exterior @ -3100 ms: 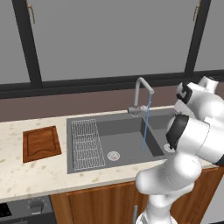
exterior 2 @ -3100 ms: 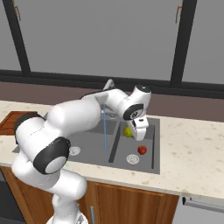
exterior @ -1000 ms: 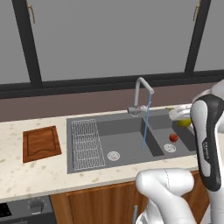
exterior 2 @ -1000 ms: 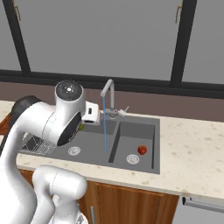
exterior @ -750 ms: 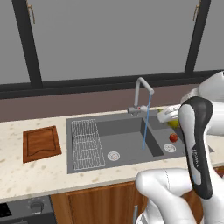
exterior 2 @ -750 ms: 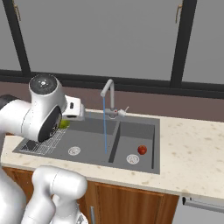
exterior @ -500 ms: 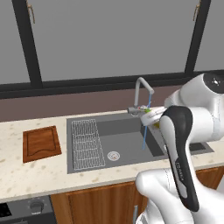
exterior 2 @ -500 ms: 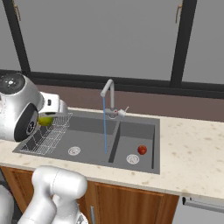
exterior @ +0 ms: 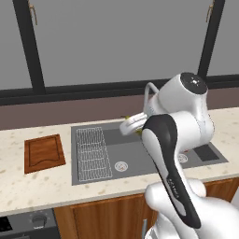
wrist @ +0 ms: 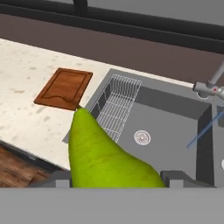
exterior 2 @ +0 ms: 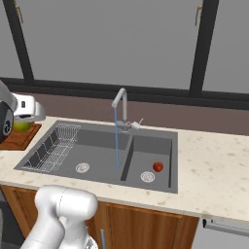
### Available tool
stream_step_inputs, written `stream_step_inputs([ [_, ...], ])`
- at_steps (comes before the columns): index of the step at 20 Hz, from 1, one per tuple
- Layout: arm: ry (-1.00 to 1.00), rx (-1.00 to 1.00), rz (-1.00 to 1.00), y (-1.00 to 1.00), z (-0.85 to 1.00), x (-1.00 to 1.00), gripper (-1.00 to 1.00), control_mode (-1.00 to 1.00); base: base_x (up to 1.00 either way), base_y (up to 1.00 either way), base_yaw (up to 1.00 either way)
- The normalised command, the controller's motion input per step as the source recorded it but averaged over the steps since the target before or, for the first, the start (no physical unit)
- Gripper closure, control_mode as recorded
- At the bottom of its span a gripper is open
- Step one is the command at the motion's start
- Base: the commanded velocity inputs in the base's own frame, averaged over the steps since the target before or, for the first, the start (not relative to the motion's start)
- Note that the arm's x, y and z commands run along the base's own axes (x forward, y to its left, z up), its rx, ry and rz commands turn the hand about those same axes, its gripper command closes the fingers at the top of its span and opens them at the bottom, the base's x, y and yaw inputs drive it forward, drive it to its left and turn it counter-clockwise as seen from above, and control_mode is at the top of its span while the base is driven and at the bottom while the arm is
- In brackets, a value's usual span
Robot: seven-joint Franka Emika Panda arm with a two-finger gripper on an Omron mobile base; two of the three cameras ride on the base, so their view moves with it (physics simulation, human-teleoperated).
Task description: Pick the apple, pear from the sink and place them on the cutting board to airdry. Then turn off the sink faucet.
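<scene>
I am working in a home kitchen. A dark grey sink (exterior 2: 97, 155) with a wire rack (exterior 2: 53, 146) is set into a pale speckled counter (exterior 2: 214, 170), and a silver gooseneck faucet (exterior 2: 121, 109) runs a thin stream of water. Wooden cabinet doors (exterior 2: 146, 226) sit below, a cutting board (exterior: 44, 152) lies beside the basin, and tall windows (exterior 2: 112, 41) (dark-framed) rise behind.
</scene>
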Motion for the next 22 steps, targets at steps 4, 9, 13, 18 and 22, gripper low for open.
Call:
stream_step_inputs([
  [4,-0.06,-0.02,0.08,0.61,-0.22,0.00,1.00,-1.00,0.00,0.00,0.00],
  [9,-0.09,-0.01,0.03,0.55,-0.18,0.00,1.00,-1.00,0.00,0.00,0.00],
  [13,-0.03,0.00,0.04,0.40,0.00,0.12,1.00,-1.00,0.00,0.00,0.00],
  [18,0.00,0.00,0.05,0.34,0.00,0.37,1.00,-1.00,0.00,0.00,0.00],
  [22,0.00,0.00,0.05,0.46,-0.06,0.33,1.00,-1.00,0.00,0.00,0.00],
])
